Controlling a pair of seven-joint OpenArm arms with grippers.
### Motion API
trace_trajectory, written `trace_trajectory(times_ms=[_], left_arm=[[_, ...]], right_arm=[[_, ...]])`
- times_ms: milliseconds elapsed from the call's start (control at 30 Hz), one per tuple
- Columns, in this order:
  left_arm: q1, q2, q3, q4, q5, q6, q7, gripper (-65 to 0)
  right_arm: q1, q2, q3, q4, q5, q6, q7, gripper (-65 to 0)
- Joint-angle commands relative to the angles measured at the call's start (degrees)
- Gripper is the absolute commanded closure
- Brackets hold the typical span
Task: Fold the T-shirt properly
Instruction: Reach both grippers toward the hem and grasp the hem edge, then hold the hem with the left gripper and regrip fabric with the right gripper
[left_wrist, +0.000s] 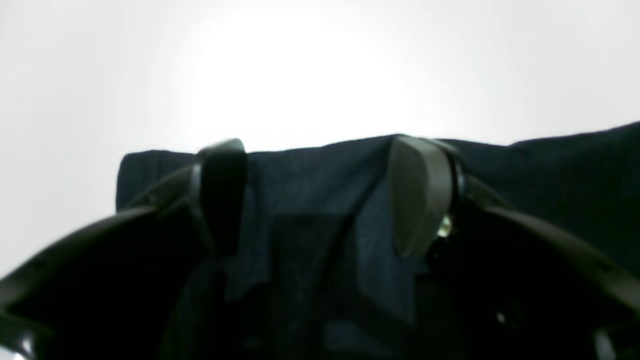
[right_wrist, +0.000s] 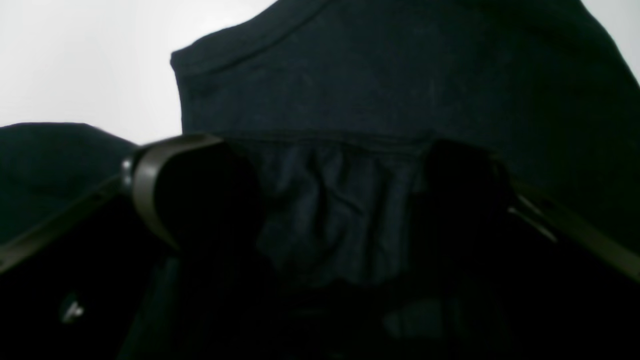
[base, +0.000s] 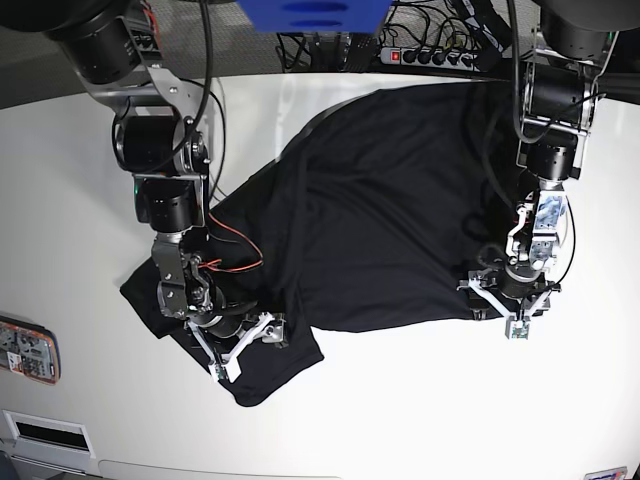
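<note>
On white table (base: 420, 400), black T-shirt (base: 380, 210) spread diagonally from far edge toward near left, wrinkled. Left gripper (base: 512, 300) at hem edge, jaws apart, cloth between. Right gripper (base: 242, 342) on sleeve corner, jaws apart over bunched fabric. Bare table along near edge and both sides.

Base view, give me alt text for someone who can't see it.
A black T-shirt lies crumpled across a white table, seen from above. Two robot arms reach down onto it: the right gripper with jaws spread over the sleeve at the picture's lower left, the left gripper at the shirt's edge on the picture's right.
</note>
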Motion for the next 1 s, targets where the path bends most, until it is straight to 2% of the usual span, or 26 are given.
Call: trace_trajectory(times_ms=[0,167,233,267,367,433,500,567,667,733,833,933,967], left_arm=[[1.53,-0.19,0.80,-1.90,3.78,1.81,11.01,-42.1],[4.34,-0.36,0.80,3.63,3.78,1.89,11.10,-42.1],[5.48,-0.19,0.80,5.57,3.78,1.89,11.19,-42.1],[5.75,-0.19,0.80,5.74,3.60,1.89,11.19,-42.1],[6.19,-0.19,0.71,5.74,3.34,1.89,11.19,-42.1],[6.19,-0.27,0.71,5.74,3.34,1.89,11.19,-42.1],[6.19,-0.45,0.71,5.74,3.34,1.89,11.19,-42.1],[6.19,-0.45,0.71,5.74,3.34,1.89,11.19,-42.1],[6.28,-0.63,0.62,6.53,3.34,1.89,11.19,-42.1],[6.28,-0.63,0.71,6.62,3.69,1.89,11.19,-42.1],[6.19,-0.54,0.71,6.62,3.69,1.89,11.19,-42.1],[6.19,-0.54,0.80,6.62,3.69,1.89,11.19,-42.1],[6.19,-0.54,0.80,6.62,3.69,1.89,11.19,-42.1]], right_arm=[[0.40,0.43,-0.02,2.72,-0.71,-1.17,-2.77,-61.6],[-0.04,0.70,-6.62,22.06,-0.71,-1.53,-4.44,-61.6],[-3.73,0.70,-8.20,28.30,-0.71,-1.61,-5.06,-61.6],[-6.19,0.43,-8.73,31.29,-0.71,-2.67,-5.15,-61.6],[-12.96,0.61,-11.19,41.05,-0.71,-8.56,-6.47,-61.8],[-14.37,0.70,-15.76,45.53,-0.71,-8.91,-6.20,-61.8],[-14.72,1.22,-21.12,47.82,-0.71,-8.91,-5.76,-61.8],[-14.72,3.16,-25.43,47.73,-0.71,-8.91,-6.55,-61.8],[-14.72,5.88,-30.88,48.52,-0.71,-8.91,-9.63,-61.6],[-14.37,6.15,-32.81,47.82,-0.62,-8.91,-11.39,-61.2],[-14.63,6.23,-32.73,48.35,-0.62,-8.91,-11.92,-53.7],[-14.63,6.15,-32.73,48.35,-0.62,-9.44,-12.00,-39.4],[-14.63,6.06,-32.37,48.35,-0.62,-10.76,-12.18,-35.8]])
